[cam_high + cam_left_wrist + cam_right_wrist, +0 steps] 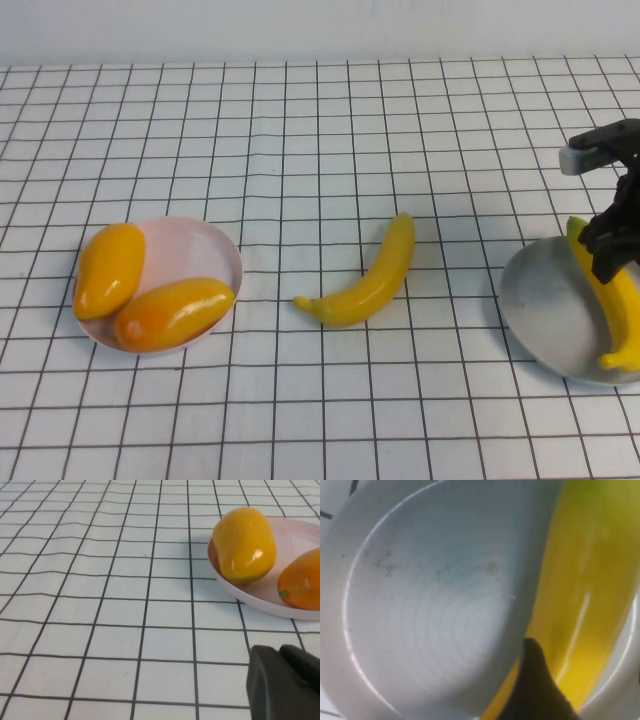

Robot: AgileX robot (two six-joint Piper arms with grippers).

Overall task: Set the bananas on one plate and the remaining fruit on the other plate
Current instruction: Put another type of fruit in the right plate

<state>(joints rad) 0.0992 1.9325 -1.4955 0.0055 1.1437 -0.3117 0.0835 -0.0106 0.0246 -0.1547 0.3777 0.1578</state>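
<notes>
One banana (372, 280) lies on the table in the middle. The second banana (620, 310) lies in the grey plate (545, 300) at the right. My right gripper (612, 262) is low over that plate and straddles this banana, open. In the right wrist view, one finger (535, 685) stands beside the banana (585, 580) inside the plate (435, 620). Two orange-yellow fruits (110, 268) (175, 312) lie in the pink plate (195, 250) at the left. My left gripper (279, 652) is shut and empty, near the pink plate (295, 535) and its fruits (245, 545) (302, 580). It is out of the high view.
The table is covered by a white cloth with a black grid (300, 140). A pale wall runs along the far edge. The grey plate sits close to the right edge of the high view.
</notes>
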